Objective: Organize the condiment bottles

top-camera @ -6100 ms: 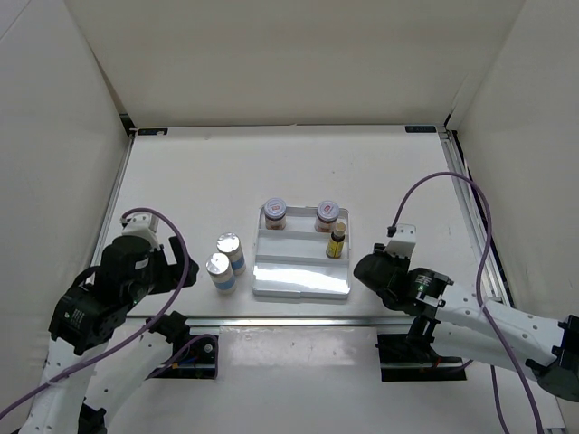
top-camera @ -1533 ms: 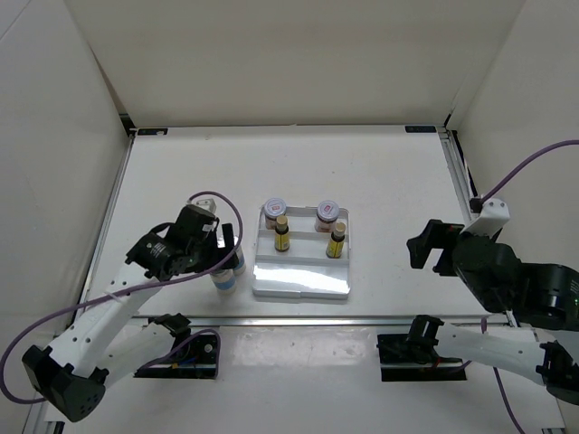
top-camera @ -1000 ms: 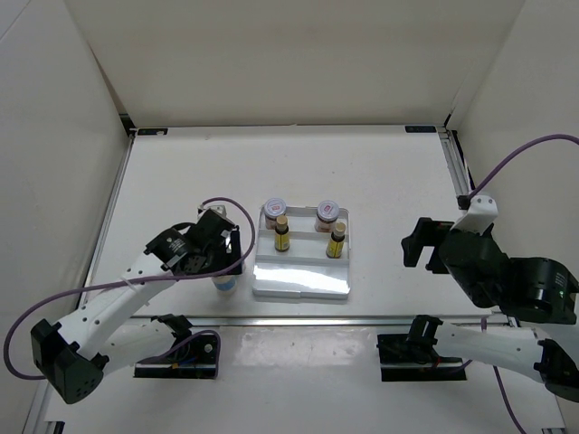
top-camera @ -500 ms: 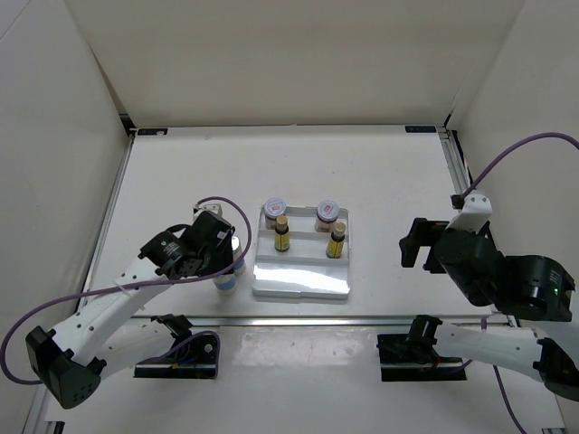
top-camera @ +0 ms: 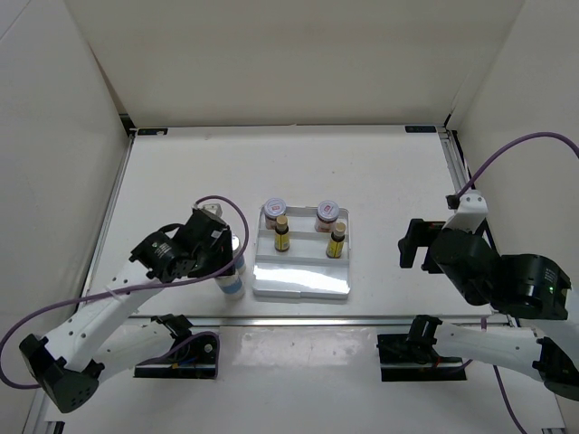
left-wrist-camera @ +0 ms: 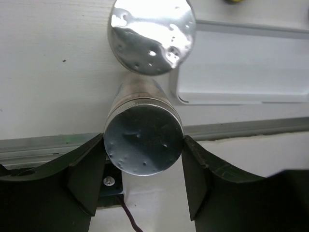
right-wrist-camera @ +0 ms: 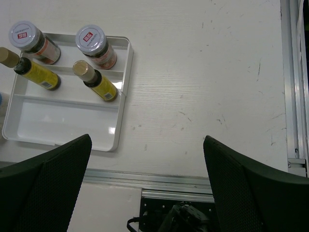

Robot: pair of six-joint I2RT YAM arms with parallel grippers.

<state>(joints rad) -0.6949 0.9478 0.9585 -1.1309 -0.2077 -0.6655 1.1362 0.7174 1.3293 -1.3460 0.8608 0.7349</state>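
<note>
On a white counter (top-camera: 380,172) boxed by pale walls. Pinched in the left claw (left-wrist-camera: 144,145): a silver-topped white-and-blue cylinder (left-wrist-camera: 144,137), gripped at both sides of its cap, just left of the white ridged rectangular tray (top-camera: 303,285). Seemed light, rigid, slick at the metal; probably safer gripped lower, on the label. Stood just beside its twin cylinder (left-wrist-camera: 151,36). Held the right claw (right-wrist-camera: 146,145) spread, empty, well apart.

A white tray (top-camera: 300,282) lies flat on the white table (top-camera: 271,163), near its front edge, long side parallel to the metal rail (top-camera: 298,318) along that edge. Two ridges divide the tray into three rows. Plain white walls (top-camera: 289,54) enclose the table on three sides. Faint scuffs (right-wrist-camera: 219,117) mark the surface right of the tray.
</note>
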